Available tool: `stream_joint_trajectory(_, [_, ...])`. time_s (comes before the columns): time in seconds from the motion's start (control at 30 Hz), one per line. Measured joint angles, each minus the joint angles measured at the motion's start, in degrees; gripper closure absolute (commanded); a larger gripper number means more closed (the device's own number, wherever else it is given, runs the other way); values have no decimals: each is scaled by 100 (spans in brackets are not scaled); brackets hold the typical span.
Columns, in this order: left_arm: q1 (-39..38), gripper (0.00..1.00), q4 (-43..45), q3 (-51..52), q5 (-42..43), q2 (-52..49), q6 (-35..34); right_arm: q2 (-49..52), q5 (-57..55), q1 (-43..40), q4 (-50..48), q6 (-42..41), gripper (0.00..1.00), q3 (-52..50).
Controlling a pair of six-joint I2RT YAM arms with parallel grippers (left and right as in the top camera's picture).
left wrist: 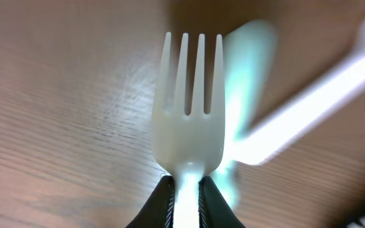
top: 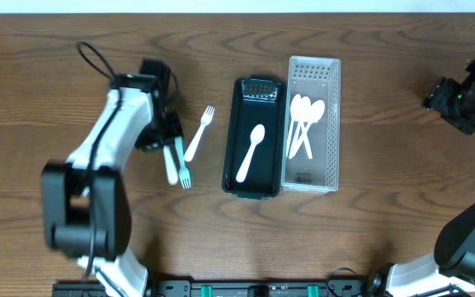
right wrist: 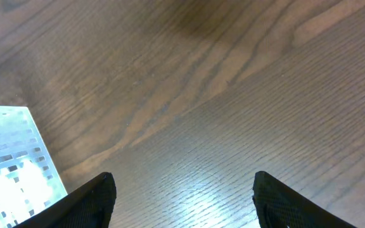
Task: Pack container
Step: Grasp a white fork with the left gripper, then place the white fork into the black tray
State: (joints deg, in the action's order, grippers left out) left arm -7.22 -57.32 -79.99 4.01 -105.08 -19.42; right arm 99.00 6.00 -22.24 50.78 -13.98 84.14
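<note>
Left side: left gripper (left wrist: pixel 187 193) is clamped on the neck of a white plastic fork (left wrist: pixel 189 120). Its black fingers (left wrist: pixel 162 204) pinch just below the head, tines pointing away from the wrist. Seen from overhead, the fork sits over the wood-grain table (top: pixel 56 49), left of the containers. Cannot tell whether the tines touch the wood. A pale blue-green strip (top: pixel 170 165) lies right alongside, too blurred in the wrist view to identify.

Just right of that: second white plastic fork (top: pixel 198 134), loose on the table, angled, tines toward the far edge.

Centre: long black plastic tray (top: pixel 230 140) with one white plastic spoon (top: pixel 250 153) lying in it. Just beside its right wall, seemingly touching, is a clear perforated plastic bin (top: pixel 333 99) holding a bunch of white spoons (top: pixel 303 124).

Far right: right gripper (right wrist: pixel 185 202) has its fingers spread wide, nothing between them, over bare wood away from the bin.

Handling, my judgement: the fork is very light, thin, slick and springy. A hold at the neck should limit pivoting, but too hard a squeeze may make it squirt out. The loose fork lies flat, so it is best pinched across the narrow handle near mid-length.
</note>
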Motion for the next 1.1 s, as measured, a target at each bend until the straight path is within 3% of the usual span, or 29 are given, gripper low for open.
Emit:
stream_joint_trajectory(0.27, [-1126,92,1106,-380,612,1663,20,0,2,0,2,0,28,0])
stream_joint_trajectory(0.43, [-2098,90,1572,-393,651,1475,173,0,13,0,11,0,28,0])
stream_joint_trajectory(0.57, [-2581,79,1578,-393,396,905,387,0,17,0,76,0,28,0])
stream_joint_trajectory(0.83, [-2658,58,1537,-302,131,107,509,0,17,0,103,0,27,0])
stream_joint_trajectory(1.0, [-2623,48,1279,-304,50,614,599,0,17,0,105,0,27,0])
stream_joint_trajectory(1.1, [-2468,47,1021,-348,-212,1169,603,0,17,0,105,0,26,0])
